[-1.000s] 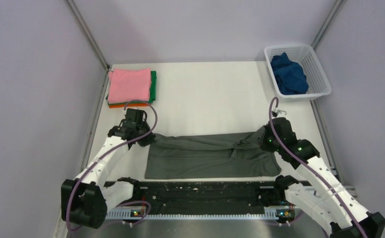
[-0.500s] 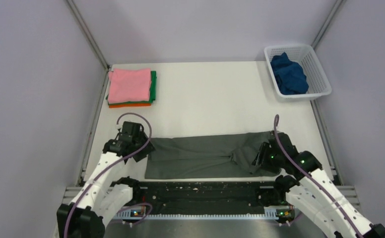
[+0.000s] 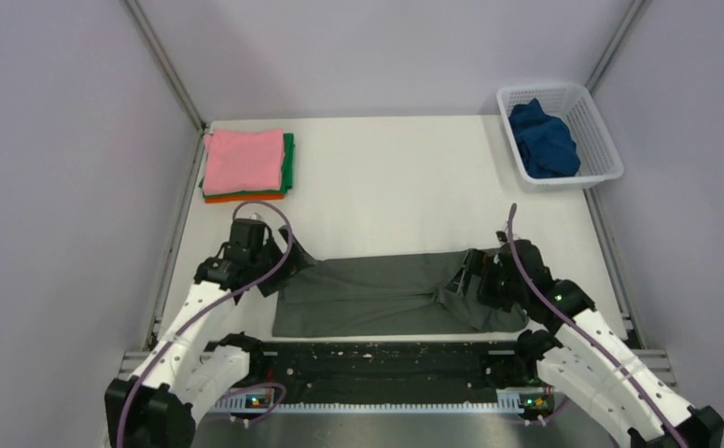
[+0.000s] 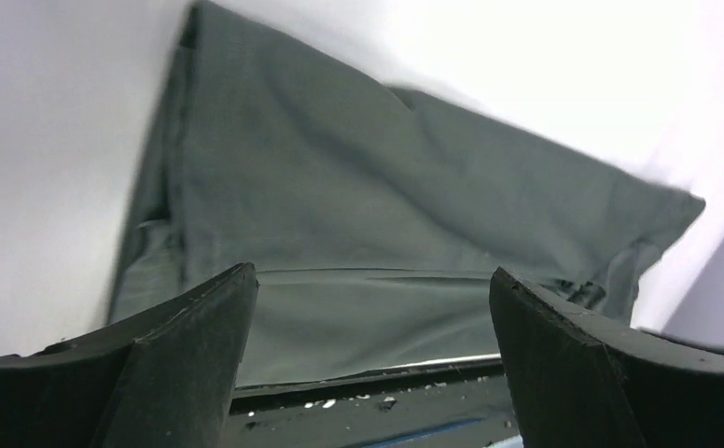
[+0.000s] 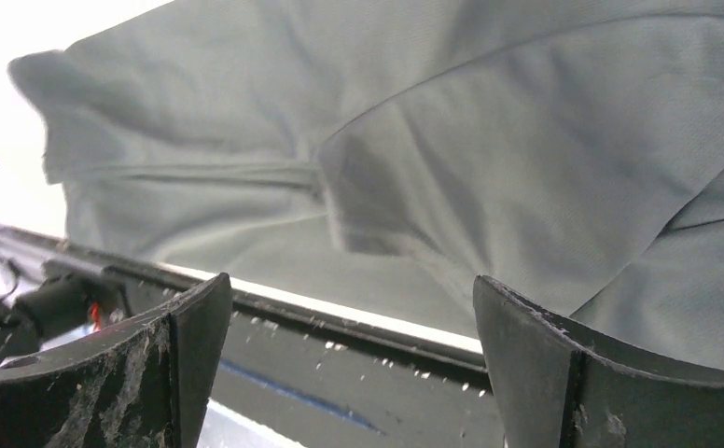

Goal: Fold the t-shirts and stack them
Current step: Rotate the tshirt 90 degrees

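Left claw (image 3: 282,269) and right claw (image 3: 467,277) have let go, gaping over one dark grey t-shirt (image 3: 377,291); three folded tees (image 3: 243,161) stacked.

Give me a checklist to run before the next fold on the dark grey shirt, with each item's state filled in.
1. The left gripper is empty: ok, jaws open, nothing between them.
2. The right gripper is empty: ok, jaws open over the cloth.
3. The dark grey t-shirt lies flat: not ok, it is a long band, bunched and creased at its right end.
4. The stack is tidy: ok, pink t-shirt on top of green t-shirt and orange t-shirt, edges roughly in line.
5. The basket is emptied: not ok, the dark blue t-shirt lies crumpled in it.
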Controlling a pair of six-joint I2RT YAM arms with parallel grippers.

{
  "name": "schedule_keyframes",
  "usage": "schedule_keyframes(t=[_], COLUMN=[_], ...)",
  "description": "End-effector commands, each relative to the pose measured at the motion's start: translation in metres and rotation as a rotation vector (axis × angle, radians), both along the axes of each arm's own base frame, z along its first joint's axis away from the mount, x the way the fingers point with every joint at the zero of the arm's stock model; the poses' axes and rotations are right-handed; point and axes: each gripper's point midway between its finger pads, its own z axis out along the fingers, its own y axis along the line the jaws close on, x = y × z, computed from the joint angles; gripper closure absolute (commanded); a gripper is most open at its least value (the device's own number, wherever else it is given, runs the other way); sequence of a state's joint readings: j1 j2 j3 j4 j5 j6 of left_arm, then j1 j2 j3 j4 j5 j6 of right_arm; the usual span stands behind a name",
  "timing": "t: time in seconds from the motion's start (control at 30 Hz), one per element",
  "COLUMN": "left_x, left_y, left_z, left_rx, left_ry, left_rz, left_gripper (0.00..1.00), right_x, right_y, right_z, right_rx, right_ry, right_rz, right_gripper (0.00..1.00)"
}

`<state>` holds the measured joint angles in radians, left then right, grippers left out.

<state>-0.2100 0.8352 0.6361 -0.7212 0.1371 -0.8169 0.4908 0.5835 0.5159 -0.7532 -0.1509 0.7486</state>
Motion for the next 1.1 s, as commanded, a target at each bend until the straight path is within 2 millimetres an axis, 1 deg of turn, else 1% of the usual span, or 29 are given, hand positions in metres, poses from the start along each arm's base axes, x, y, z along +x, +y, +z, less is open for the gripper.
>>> schedule_keyframes(t=[0.0, 0.07, 0.13, 0.23, 0.3, 0.4, 0.43, 0.5, 0.57, 0.7, 0.8, 0.9, 0.93, 0.97, 1.0, 1.07], left_x=[0.013, 0.013, 0.008, -0.002, -0.008, -0.014, -0.016, -0.022, -0.025, -0.03, -0.033, -0.034, -0.036, -0.038, -0.041, -0.044], left_y=[-0.043, -0.048, -0.047, -0.041, -0.037, -0.034, -0.036, -0.044, -0.051, -0.066, -0.083, -0.103, -0.11, -0.118, -0.125, -0.142], left_z=[-0.003, -0.019, -0.04, -0.064, -0.075, -0.08, -0.08, -0.078, -0.076, -0.075, -0.075, -0.072, -0.072, -0.072, -0.071, -0.07], left_rx=[-0.138, -0.121, -0.098, -0.06, -0.046, -0.021, -0.008, -0.002, -0.015, -0.067, -0.109, -0.156, -0.161, -0.165, -0.165, -0.158], left_ry=[-0.036, 0.003, 0.078, 0.154, 0.181, 0.201, 0.199, 0.188, 0.175, 0.164, 0.156, 0.135, 0.135, 0.136, 0.136, 0.135], left_rz=[-0.162, -0.18, -0.191, -0.181, -0.168, -0.155, -0.158, -0.175, -0.185, -0.179, -0.186, -0.212, -0.228, -0.246, -0.268, -0.318], left_gripper=[0.01, 0.01, 0.01, 0.01, 0.01, 0.01, 0.01, 0.01, 0.01, 0.01, 0.01, 0.01, 0.01, 0.01, 0.01, 0.01], right_x=[0.027, 0.029, 0.02, 0.011, 0.015, 0.025, 0.032, 0.053, 0.081, 0.141, 0.185, 0.227, 0.244, 0.261, 0.277, 0.304], right_y=[-0.001, 0.004, 0.006, -0.011, -0.02, -0.021, -0.022, -0.027, -0.03, -0.026, -0.015, -0.009, -0.005, 0.0, 0.009, 0.029], right_z=[-0.018, -0.033, -0.054, -0.082, -0.091, -0.098, -0.098, -0.094, -0.087, -0.069, -0.059, -0.065, -0.071, -0.07, -0.069, -0.07], right_rx=[-0.032, -0.005, -0.004, -0.087, -0.114, -0.1, -0.094, -0.088, -0.085, -0.082, -0.095, -0.121, -0.128, -0.129, -0.125, -0.106], right_ry=[-0.011, 0.024, 0.098, 0.179, 0.181, 0.16, 0.146, 0.104, 0.044, -0.076, -0.135, -0.175, -0.185, -0.208, -0.225, -0.234], right_rz=[-0.109, -0.125, -0.133, -0.196, -0.238, -0.264, -0.277, -0.304, -0.322, -0.309, -0.257, -0.253, -0.245, -0.229, -0.183, -0.082], right_gripper=[0.01, 0.01, 0.01, 0.01, 0.01, 0.01, 0.01, 0.01, 0.01, 0.01, 0.01, 0.01, 0.01, 0.01, 0.01, 0.01])
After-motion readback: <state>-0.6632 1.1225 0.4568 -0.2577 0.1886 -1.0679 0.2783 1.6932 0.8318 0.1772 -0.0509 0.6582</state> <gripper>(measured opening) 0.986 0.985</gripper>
